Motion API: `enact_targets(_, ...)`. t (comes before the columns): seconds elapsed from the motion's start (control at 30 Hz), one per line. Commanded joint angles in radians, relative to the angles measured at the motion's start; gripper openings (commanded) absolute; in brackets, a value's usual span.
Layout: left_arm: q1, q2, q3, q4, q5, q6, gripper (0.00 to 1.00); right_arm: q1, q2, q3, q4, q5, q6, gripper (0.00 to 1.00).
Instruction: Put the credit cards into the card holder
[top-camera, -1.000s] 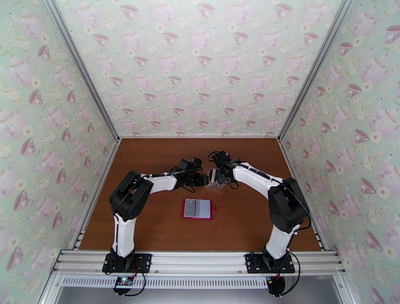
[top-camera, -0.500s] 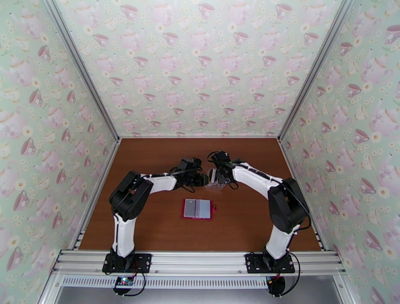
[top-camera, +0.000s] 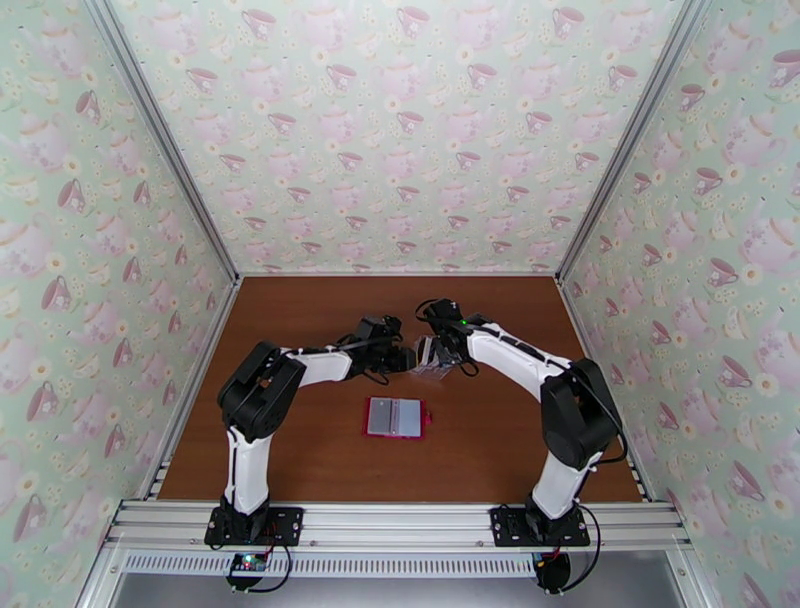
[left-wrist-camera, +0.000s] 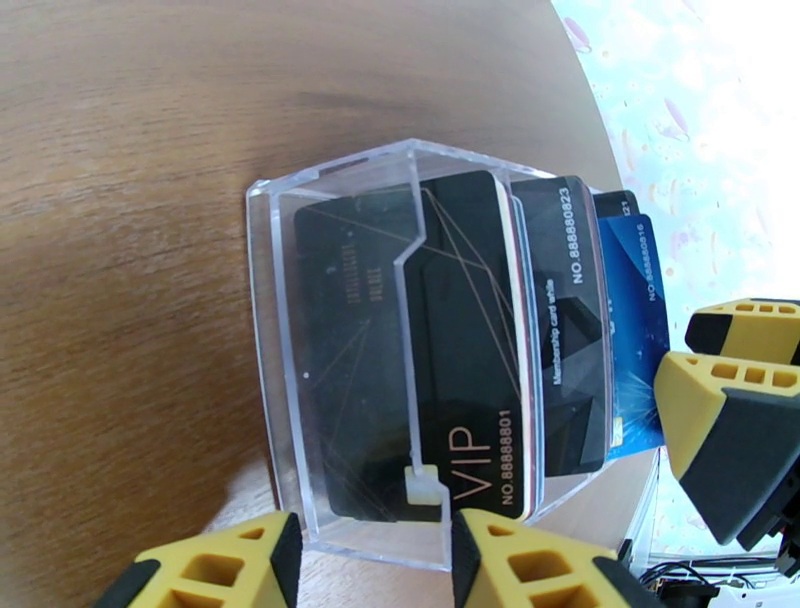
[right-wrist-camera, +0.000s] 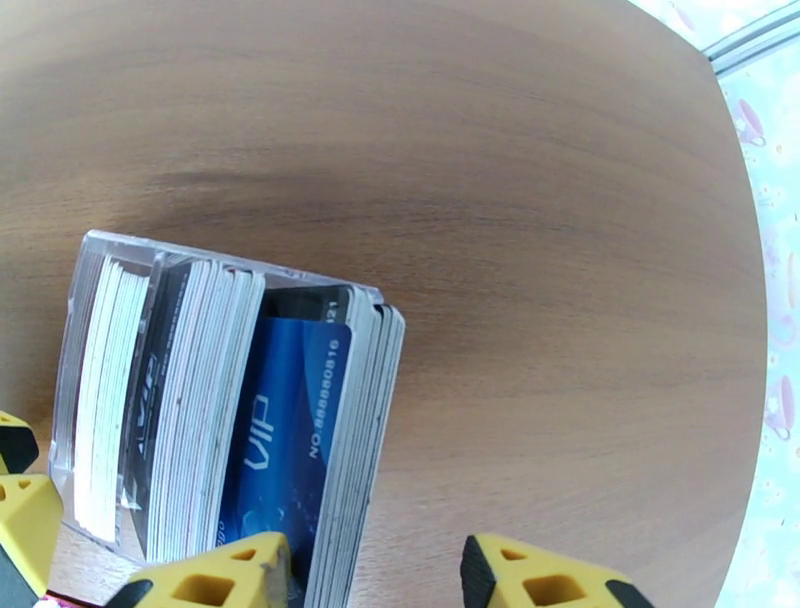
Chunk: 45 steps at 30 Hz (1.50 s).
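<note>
Right gripper (right-wrist-camera: 375, 575) spread beside credit cards (left-wrist-camera: 470, 350) reading "VIP NO.888880816"; left gripper (left-wrist-camera: 375, 560) spread.

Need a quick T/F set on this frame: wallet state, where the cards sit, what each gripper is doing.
1. The red folding wallet lies open on the brown wooden table. True.
2. The plastic credit cards lie spread flat on the table. False: they stand stacked in the clear plastic rack.
3. The left gripper is open, its fingers either side of the rack's edge. True.
4. The right gripper holds a blue card. False: it is open, holding nothing.
</note>
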Motion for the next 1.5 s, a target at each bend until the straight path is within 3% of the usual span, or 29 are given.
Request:
enact_targets(0.0, 0.016, 0.012, -0.022, -0.014, 0.002, -0.004, 0.44, 0.000, -0.034, -0.001, 0.016, -0.078, -0.004, 0.55)
enact_targets(0.6, 0.015, 0.010, -0.028, 0.003, 0.014, -0.015, 0.44, -0.020, 0.036, -0.025, 0.043, -0.097, 0.007, 0.54)
enact_targets(1.3, 0.016, 0.010, -0.035, 0.018, 0.014, -0.031, 0.43, -0.041, -0.029, 0.002, -0.011, -0.060, -0.009, 0.48)
enact_targets(1.47, 0.015, 0.010, -0.035, 0.016, 0.013, -0.031, 0.43, -0.042, -0.021, 0.002, -0.009, -0.074, -0.009, 0.43)
